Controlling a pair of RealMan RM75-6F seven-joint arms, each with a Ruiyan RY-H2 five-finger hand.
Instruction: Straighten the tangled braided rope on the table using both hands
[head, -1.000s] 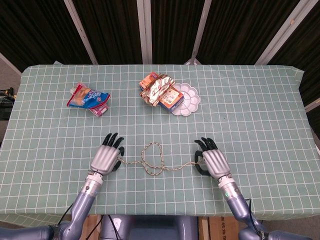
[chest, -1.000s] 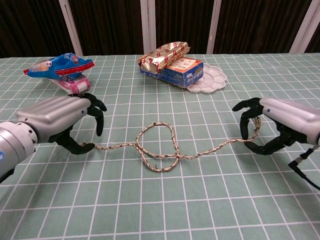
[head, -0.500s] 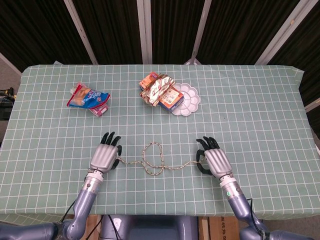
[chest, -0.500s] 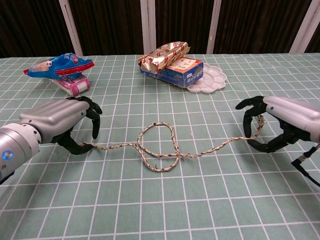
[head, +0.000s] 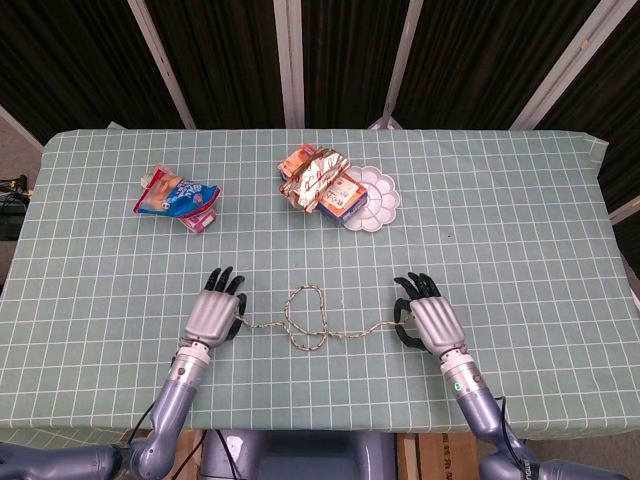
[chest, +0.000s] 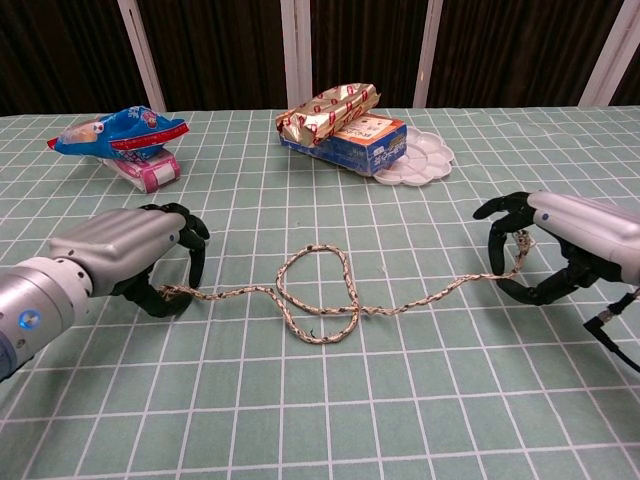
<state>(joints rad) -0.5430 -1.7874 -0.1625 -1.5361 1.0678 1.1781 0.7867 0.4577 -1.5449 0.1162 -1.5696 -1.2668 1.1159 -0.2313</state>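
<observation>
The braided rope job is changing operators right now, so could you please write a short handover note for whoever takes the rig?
Left hand: holds the left end of the braided rope at its fingers, low over the table.
Right hand: holds the right end, fingers curled around it, the rope rising off the cloth toward it.
Rope: spans between the hands near the front edge, with one crossed loop in the middle.
Done: both ends are grasped.
Left: draw the hands apart until the loop opens and the rope lies straight.
Snack packs and the white palette at the back look clear of the work.
</observation>
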